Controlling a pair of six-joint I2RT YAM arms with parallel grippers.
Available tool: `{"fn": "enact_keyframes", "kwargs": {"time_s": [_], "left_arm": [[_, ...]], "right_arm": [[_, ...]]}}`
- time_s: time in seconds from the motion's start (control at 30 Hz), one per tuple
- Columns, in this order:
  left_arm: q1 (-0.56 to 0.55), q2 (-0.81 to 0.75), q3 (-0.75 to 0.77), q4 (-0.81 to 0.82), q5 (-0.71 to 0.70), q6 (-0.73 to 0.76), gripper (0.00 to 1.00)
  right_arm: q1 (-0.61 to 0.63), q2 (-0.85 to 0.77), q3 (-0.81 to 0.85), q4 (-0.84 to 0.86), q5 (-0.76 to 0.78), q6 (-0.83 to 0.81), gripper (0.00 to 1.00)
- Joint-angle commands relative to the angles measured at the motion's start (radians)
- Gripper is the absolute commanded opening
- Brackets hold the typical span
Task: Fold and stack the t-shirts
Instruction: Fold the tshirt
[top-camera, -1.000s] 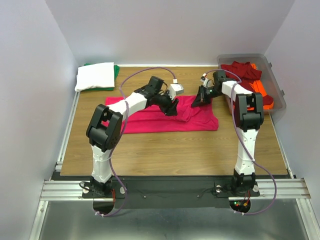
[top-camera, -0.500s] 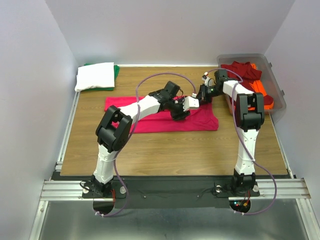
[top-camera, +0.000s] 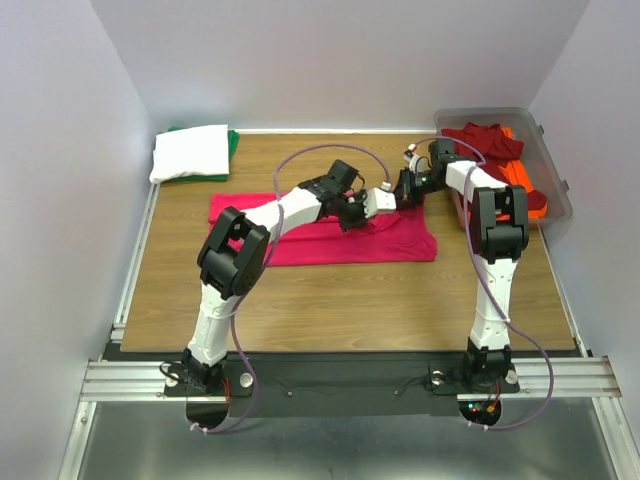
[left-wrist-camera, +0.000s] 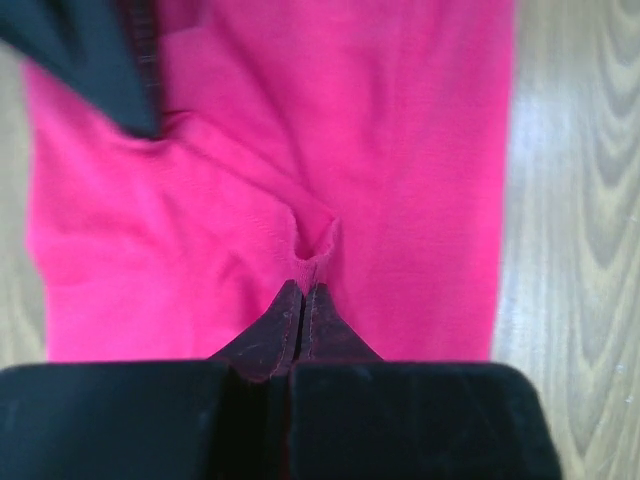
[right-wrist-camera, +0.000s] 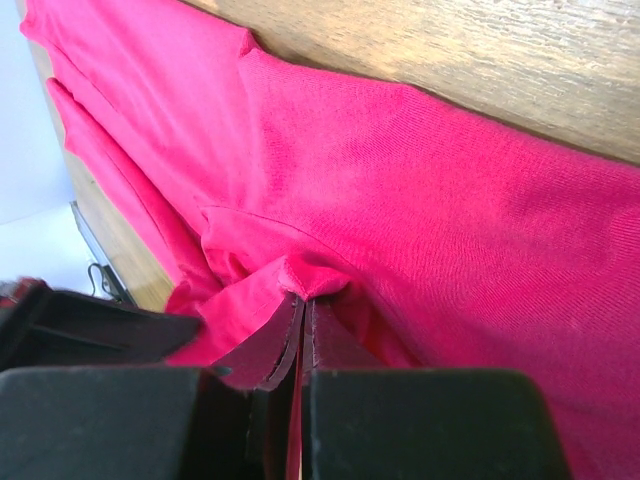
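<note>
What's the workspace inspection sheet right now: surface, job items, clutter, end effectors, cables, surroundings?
surface: wooden table, bare near the arms.
job's things: pink t-shirt laid across mid-table; white t-shirt folded on green t-shirt, far left corner; dark red t-shirt and orange t-shirt in the bin.
clutter: clear bin, far right.
end effectors: left end effector and right end effector each shut on a pinch of the pink t-shirt.
cables: purple cable looping over the left arm.
surroundings: plain walls; metal rails.

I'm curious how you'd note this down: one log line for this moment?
fold pink t-shirt | left claw: pinching it, shut | right claw: pinching it, shut
</note>
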Motion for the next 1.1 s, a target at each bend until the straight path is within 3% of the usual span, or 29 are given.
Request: {"fn": "enact_keyframes", "kwargs": {"time_s": [0.0, 0.23, 0.3, 0.37, 0.4, 0.47, 0.5, 0.7, 0.9, 1.07], "left_arm": [[0.078, -0.019, 0.071, 0.054, 0.049, -0.106, 0.00], [0.162, 0.093, 0.203, 0.005, 0.109, -0.247, 0.01], [0.194, 0.124, 0.257, -0.035, 0.126, -0.275, 0.05], [0.217, 0.162, 0.301, -0.090, 0.138, -0.286, 0.21], [0.220, 0.170, 0.309, -0.105, 0.138, -0.287, 0.32], [0.230, 0.174, 0.303, -0.128, 0.149, -0.289, 0.41], [0.234, 0.171, 0.295, -0.133, 0.164, -0.281, 0.53], [0.240, 0.105, 0.200, -0.103, 0.180, -0.301, 0.55], [0.317, -0.014, 0.059, 0.054, 0.134, -0.517, 0.56], [0.369, -0.118, -0.010, 0.053, 0.151, -0.541, 0.56]], "right_arm": [[-0.009, -0.038, 0.003, 0.026, -0.035, -0.007, 0.01], [-0.009, -0.029, 0.029, 0.026, -0.035, -0.013, 0.07], [-0.011, -0.027, 0.032, 0.026, -0.030, -0.012, 0.17], [-0.011, -0.027, 0.040, 0.027, -0.029, -0.007, 0.32], [-0.012, -0.027, 0.041, 0.027, -0.027, -0.009, 0.32], [-0.011, -0.029, 0.055, 0.027, -0.016, -0.009, 0.33], [-0.012, -0.027, 0.061, 0.027, -0.013, -0.012, 0.34], [-0.012, -0.021, 0.107, 0.023, 0.014, -0.029, 0.43], [-0.031, -0.132, 0.063, -0.011, 0.093, -0.111, 0.56], [-0.037, -0.257, -0.046, -0.208, 0.162, -0.349, 0.61]]}}
